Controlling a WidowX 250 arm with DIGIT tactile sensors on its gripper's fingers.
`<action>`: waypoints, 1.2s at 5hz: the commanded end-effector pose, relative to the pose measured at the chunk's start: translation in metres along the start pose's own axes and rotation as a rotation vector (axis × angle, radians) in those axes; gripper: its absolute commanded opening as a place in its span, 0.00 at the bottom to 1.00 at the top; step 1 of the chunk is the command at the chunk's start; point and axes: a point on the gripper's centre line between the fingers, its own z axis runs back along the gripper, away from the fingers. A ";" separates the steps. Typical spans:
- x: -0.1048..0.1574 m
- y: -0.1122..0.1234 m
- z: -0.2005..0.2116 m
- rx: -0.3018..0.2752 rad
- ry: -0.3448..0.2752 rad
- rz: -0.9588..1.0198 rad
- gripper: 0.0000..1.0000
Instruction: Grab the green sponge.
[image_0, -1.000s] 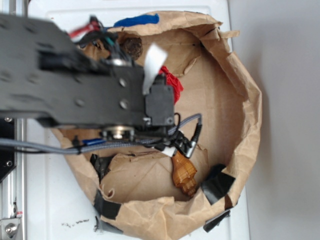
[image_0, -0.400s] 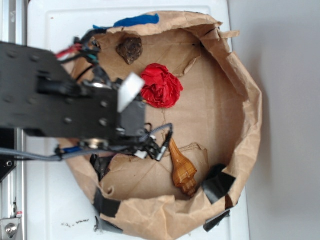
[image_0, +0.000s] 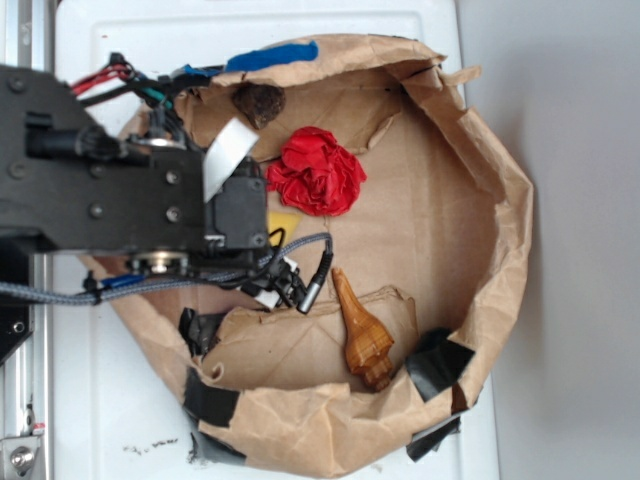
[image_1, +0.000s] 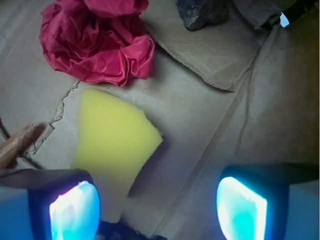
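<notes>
Sponge (image_1: 112, 145), yellow, left of centre in the wrist view, lying flat on brown paper, newly uncovered as the arm drew back leftward. Cloth ball (image_1: 97, 40), red, upper left. Pincer (image_1: 157, 205), lower edge, jaws wide, empty; sponge off-centre, realignment likely needed.

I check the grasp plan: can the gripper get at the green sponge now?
Probably yes. The open gripper hovers above the green sponge, with nothing lying on it; the red cloth ball sits beside.

The green sponge (image_1: 112, 145), showing its yellow foam face with a ragged edge, lies flat on brown paper just below a red cloth ball (image_1: 97, 42).
</notes>
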 end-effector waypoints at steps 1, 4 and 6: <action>0.008 0.002 0.008 -0.031 -0.022 0.021 1.00; 0.010 -0.018 -0.009 -0.028 0.022 0.006 1.00; 0.012 -0.031 -0.012 -0.008 0.039 -0.014 1.00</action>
